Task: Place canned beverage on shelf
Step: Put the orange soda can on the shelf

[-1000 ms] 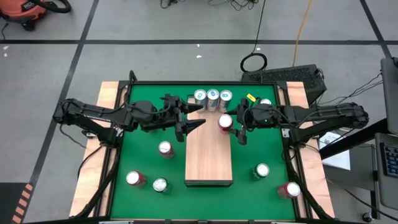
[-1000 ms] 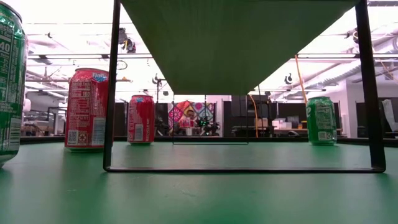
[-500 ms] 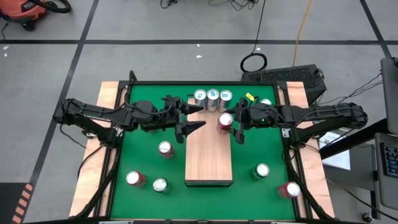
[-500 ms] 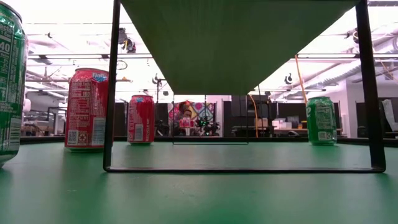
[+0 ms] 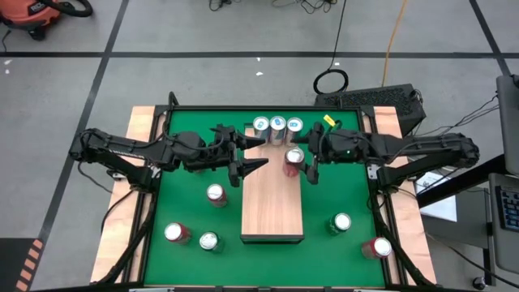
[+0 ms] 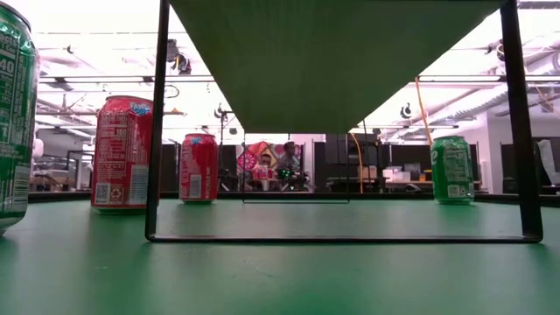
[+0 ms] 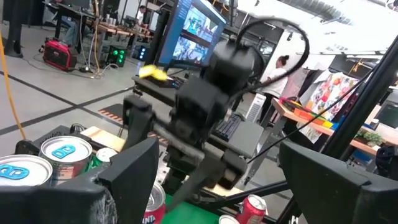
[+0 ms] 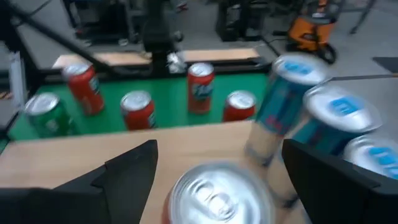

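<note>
Now | right gripper (image 5: 310, 165) is rising spread, holding nothing, straddling the red can (image 5: 293, 157) | can is standing upright on the shelf's (image 5: 272, 203) far right part, near three blue cans (image 5: 277, 125) | left gripper (image 5: 243, 166) is hovering spread and empty over the shelf's far left edge | right arm nearer the can.

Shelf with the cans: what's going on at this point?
The right gripper rises open around a red can that sits on the far end of the wooden shelf, beside three blue-topped cans already lined up there. It looks just set down. The left gripper hovers open over the shelf's left edge, holding nothing. More cans wait on the green table.
</note>
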